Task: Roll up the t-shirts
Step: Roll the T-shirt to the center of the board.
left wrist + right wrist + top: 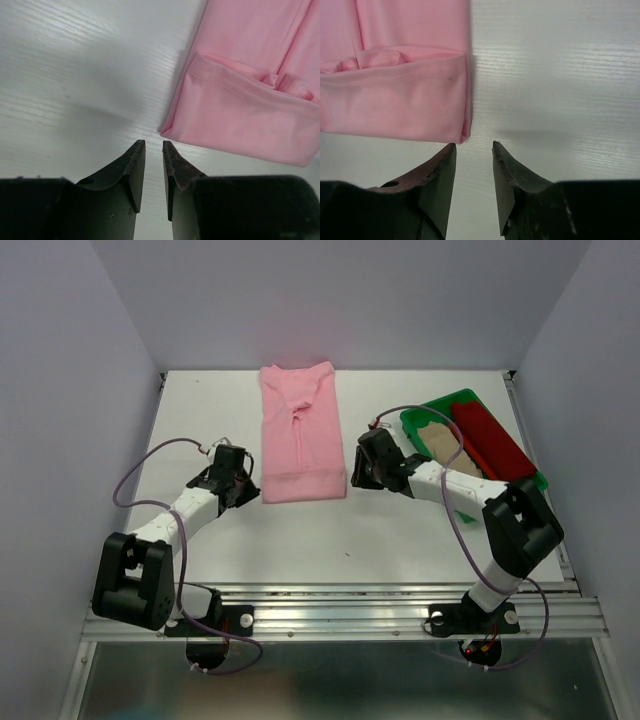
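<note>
Pink t-shirt (300, 435), near hem turned once; rolling barely begun, we judged. Left fingers (131, 165) and right fingers (440, 170) stood slightly apart, empty, beside its near corners. Next need: pinch both corners.

Green tray (445, 402): over on the far right, sitting askew | surface (400, 530): white, faint wood grain | pale walls (350, 300) on three sides

Pink t-shirt (300, 435) is laid flat, folded long, near hem turned up; beige t-shirt (440, 443) and dark red t-shirt (490, 440) are set side by side at right.
</note>
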### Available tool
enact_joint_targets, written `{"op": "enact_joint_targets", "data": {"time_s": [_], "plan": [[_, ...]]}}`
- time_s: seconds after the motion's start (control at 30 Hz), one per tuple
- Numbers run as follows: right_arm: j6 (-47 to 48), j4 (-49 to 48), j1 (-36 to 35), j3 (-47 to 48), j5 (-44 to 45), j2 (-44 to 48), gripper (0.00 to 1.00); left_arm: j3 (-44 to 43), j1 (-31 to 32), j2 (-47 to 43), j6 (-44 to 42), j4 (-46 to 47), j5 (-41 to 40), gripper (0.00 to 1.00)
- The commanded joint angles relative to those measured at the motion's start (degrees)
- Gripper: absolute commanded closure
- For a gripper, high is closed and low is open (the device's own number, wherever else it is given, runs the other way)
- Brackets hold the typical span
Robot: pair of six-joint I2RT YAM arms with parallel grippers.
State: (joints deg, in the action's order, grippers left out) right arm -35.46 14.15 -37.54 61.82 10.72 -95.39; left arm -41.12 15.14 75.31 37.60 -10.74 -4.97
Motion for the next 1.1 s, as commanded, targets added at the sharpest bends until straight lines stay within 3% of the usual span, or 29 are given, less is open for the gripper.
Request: {"op": "enact_joint_targets", "data": {"time_s": [0.0,0.07,0.1,0.2,0.33,0.5,1.07], "plan": [[-0.4,-1.1,-0.2,0.6,-1.2,-1.3,0.55,1.7,-0.3,-0.3,-0.3,3.0,1.5,0.67],[-0.7,-1.9,-0.2,0.8,-2.0,-2.1,0.52,1.8,-0.5,-0.2,-1.0,3.4,2.1,0.65],[-1.2,-2.3,-0.2,0.8,-3.1,-2.7,0.51,1.2,-0.8,0.8,-1.3,2.8,2.6,0.59],[-1.9,-3.9,-0.2,0.8,-5.6,-3.8,0.50,0.4,-1.2,2.6,-1.2,1.0,3.6,0.51],[-3.2,-5.4,0.4,0.6,-7.2,-5.9,0.50,2.3,-1.3,3.3,-0.2,4.8,6.2,0.51],[-4.1,-7.0,0.4,0.6,-8.6,-7.8,0.50,3.3,-1.3,3.4,0.7,6.3,6.7,0.41],[-5.8,-9.0,0.9,-0.8,-9.4,-10.3,0.57,5.6,-1.3,7.7,1.2,11.7,8.8,0.58]]}}
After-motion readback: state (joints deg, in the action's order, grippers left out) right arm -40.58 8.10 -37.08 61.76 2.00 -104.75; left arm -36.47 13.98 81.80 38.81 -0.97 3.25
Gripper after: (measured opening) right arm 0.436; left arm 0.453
